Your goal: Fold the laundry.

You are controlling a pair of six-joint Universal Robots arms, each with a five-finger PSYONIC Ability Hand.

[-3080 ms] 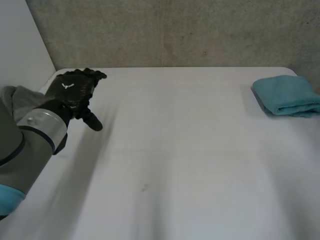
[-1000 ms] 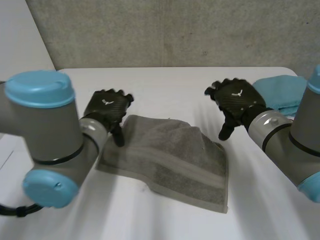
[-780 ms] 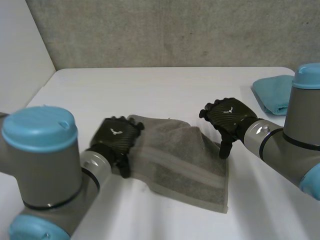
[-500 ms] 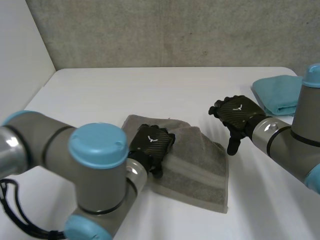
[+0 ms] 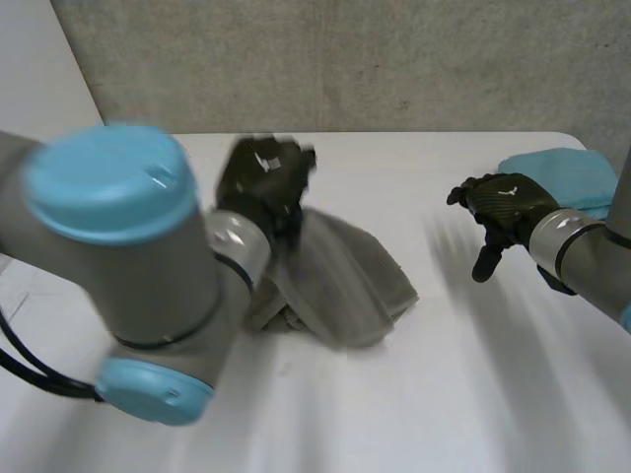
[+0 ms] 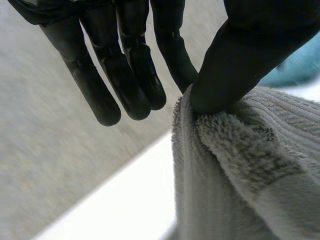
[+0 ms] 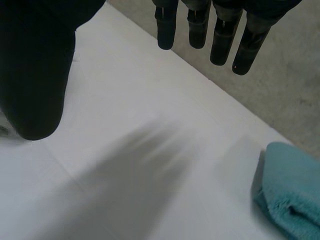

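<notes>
The grey towel is pinched by its edge in the left hand; nothing is held in the relaxed right hand. With so little pinched, it could be dropped.

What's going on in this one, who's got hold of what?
The robot is partway through folding a grey towel on the white table. Its left hand pinches one edge of the towel between thumb and fingers and holds it raised, while the rest lies bunched on the table. The right hand is open and holds nothing, hovering off to the side of that towel. A teal towel, already folded, lies at the table's far corner beyond the right hand.
</notes>
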